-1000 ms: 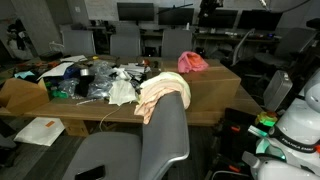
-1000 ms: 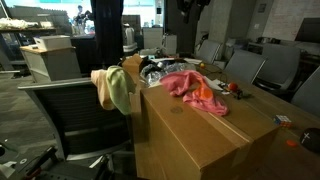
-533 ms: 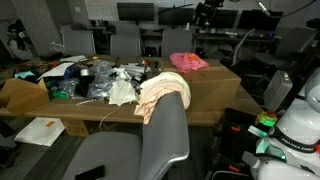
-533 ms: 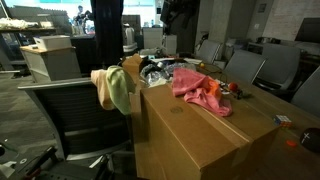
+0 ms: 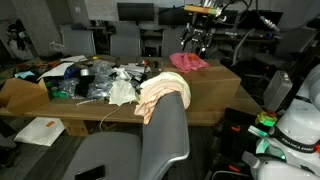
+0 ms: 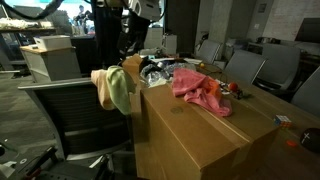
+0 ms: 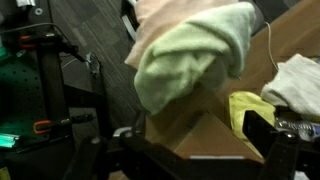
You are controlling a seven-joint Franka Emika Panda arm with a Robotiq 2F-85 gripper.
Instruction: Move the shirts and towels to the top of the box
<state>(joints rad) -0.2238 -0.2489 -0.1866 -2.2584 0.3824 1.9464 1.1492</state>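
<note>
While the big cardboard box (image 6: 200, 135) fills the middle of the scene, its flat brown top lies mostly bare toward the near corner. Its edges drop straight down on both sides in view. An office chair (image 5: 165, 135) stands close against the box. A peach towel (image 5: 160, 92) and a green towel (image 6: 118, 92) are draped over the chair's back, just beside the box's corner. A heap of clutter (image 5: 98, 80) and a white cloth (image 5: 122, 92) crowd one end of the box. A pink shirt (image 6: 198, 90) lies crumpled on the box top, and the gripper (image 5: 194, 40) hangs off to the side of it, toward the towels, well clear. The wrist view is blurred. Its dark fingers (image 7: 285, 140) look spread apart with nothing between them, cut off at the frame's edge.
</note>
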